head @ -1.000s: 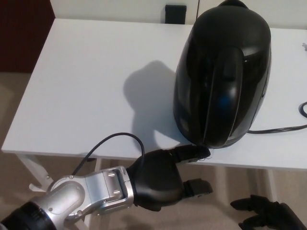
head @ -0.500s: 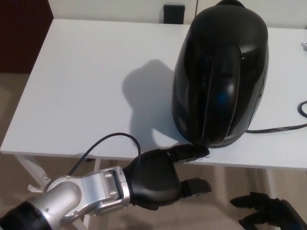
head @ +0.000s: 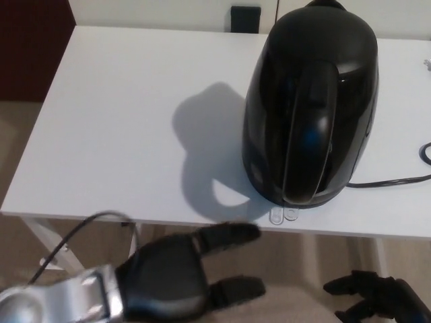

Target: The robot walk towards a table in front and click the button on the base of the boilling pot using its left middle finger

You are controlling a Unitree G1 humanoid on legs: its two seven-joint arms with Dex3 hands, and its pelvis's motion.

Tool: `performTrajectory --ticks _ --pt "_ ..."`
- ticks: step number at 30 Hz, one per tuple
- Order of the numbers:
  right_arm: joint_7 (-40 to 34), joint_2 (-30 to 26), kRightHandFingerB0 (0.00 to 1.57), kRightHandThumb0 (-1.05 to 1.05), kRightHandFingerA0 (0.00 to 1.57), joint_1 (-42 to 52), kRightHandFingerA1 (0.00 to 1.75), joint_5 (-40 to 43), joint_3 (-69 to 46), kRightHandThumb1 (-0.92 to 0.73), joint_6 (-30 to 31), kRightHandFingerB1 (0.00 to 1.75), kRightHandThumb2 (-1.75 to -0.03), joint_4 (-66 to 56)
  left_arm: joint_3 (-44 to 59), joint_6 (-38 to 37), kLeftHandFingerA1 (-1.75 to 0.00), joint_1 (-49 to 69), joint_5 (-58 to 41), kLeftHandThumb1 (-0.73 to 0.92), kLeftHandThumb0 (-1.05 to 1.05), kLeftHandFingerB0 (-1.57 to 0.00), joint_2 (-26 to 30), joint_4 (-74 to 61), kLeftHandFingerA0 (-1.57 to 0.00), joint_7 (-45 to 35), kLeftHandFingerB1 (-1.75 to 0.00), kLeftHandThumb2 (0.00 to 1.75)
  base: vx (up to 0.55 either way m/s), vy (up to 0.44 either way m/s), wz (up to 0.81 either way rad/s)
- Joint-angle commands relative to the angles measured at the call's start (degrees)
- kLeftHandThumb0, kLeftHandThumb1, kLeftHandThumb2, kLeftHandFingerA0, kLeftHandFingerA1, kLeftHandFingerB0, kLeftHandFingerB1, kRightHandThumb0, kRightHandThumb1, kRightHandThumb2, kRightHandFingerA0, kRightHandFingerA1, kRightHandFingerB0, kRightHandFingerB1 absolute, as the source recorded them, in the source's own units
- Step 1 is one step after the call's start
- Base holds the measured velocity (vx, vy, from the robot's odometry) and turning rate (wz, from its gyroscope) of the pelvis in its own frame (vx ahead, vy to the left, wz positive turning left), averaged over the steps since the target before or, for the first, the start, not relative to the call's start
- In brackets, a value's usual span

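Kettle (head: pixel 310 108) sits at the desk's (head: pixel 121 121) near edge; button (head: pixel 283 214) pokes out below. We'd press the stiff tab lightly. Left hand (head: pixel 178 282) open, empty, off the desk; right hand (head: pixel 377 303) unclear.

White table (head: pixel 114 121); black boiling pot (head: pixel 310 108), black cord (head: pixel 397 179) on it.

The boiling pot (head: pixel 310 108) stands on the right part of the table (head: pixel 121 121). The button (head: pixel 283 214) projects from its base at the near edge. The cord (head: pixel 397 179) runs right. The left hand (head: pixel 182 282) lies below the table edge, apparently clear of it.
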Motion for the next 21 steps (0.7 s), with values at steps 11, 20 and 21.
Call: performTrajectory --ticks 11,20,21 --pt "-1.60 0.22 0.58 -0.30 0.76 3.24 0.54 0.34 -0.46 -0.67 6.86 0.47 -0.59 -1.36 10.29 -1.53 -0.30 12.01 -21.26 0.64 -0.38 -0.12 -1.43 21.04 -0.25 -3.34 -0.27 0.60 0.00 0.000 0.00" --pt "-2.10 0.36 0.58 -0.32 0.79 3.36 0.53 0.76 -1.10 -0.66 7.26 0.45 -0.59 -0.41 23.20 -2.96 -0.42 11.40 -38.52 0.45 -0.43 -0.21 -10.81 48.41 -0.32 -4.05 -0.38 0.67 0.00 0.000 0.00" --pt "-2.13 0.28 0.58 -0.32 0.79 3.31 0.53 0.72 -1.11 -0.66 7.09 0.45 -0.59 -0.35 24.32 -2.69 -0.42 10.98 -39.50 0.45 -0.43 -0.21 -11.17 50.17 -0.32 -4.91 -0.38 0.67 0.00 0.000 0.00"
